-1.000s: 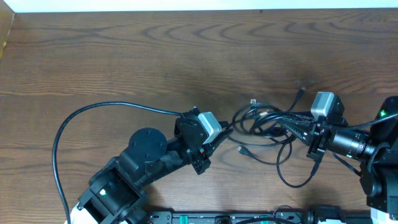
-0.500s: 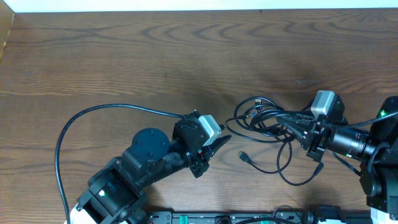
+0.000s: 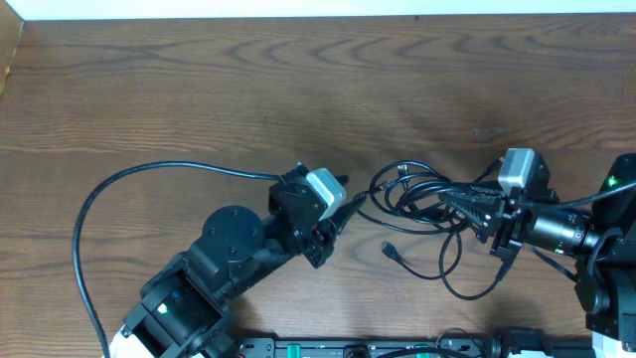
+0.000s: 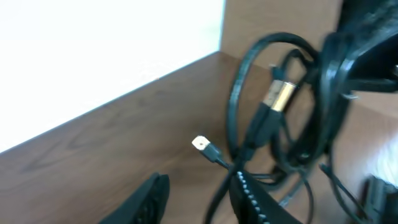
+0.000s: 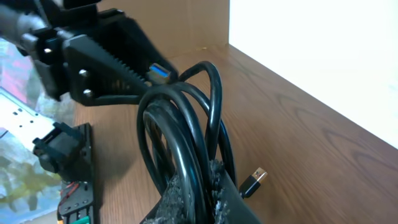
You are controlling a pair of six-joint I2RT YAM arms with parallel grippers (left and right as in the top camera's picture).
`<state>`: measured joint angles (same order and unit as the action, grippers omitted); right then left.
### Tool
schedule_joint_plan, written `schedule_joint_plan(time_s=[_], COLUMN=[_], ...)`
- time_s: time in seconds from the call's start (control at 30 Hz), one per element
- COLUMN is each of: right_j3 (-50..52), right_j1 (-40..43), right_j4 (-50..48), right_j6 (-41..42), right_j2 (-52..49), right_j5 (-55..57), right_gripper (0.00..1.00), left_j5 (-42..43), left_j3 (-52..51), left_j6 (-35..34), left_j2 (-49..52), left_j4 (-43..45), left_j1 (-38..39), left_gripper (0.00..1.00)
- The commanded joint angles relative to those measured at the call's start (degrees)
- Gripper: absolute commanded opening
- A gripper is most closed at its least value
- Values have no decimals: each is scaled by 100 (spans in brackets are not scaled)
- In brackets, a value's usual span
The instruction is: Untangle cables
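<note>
The cables (image 3: pixel 422 194) form a black tangle of loops held above the wooden table between the two arms. My right gripper (image 3: pixel 449 203) is shut on the right side of the bundle; in the right wrist view several thick strands (image 5: pixel 186 143) run up out of its pads (image 5: pixel 214 180). A gold-tipped plug (image 5: pixel 252 182) is beside them. My left gripper (image 3: pixel 346 196) stands open at the tangle's left edge. In the left wrist view (image 4: pixel 200 180) a strand passes between its fingers, close to the right one (image 4: pixel 252 199). A gold connector (image 4: pixel 277 96) and a small plug (image 4: pixel 200 144) show ahead.
A long black cable (image 3: pixel 119 189) arcs from the left wrist round to the left and down to the table's front edge. One loose cord end (image 3: pixel 390 249) and a hanging loop (image 3: pixel 467 283) are in front of the tangle. A white wall borders the table's far edge.
My left gripper has opened and shifted slightly back toward the far side. The tangle has stayed in about the same place with the right gripper, which stays shut.
</note>
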<state>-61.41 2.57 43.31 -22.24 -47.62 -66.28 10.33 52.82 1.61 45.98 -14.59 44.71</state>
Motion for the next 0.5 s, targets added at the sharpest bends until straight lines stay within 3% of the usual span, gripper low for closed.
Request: schedule_joint_plan(time_s=[0.0, 0.47], right_j3=[-68, -68], right_j1=[44, 44], right_j4=[-92, -417], right_j6=[98, 103], right_j2=[35, 35], right_j5=[-417, -756], right_gripper=[1, 1], left_j5=[-459, -737], left_j3=[28, 28], left_j6=[31, 4], left_j2=[-15, 413], left_j4=[13, -1204], left_j1=[-24, -24], left_gripper=[39, 40])
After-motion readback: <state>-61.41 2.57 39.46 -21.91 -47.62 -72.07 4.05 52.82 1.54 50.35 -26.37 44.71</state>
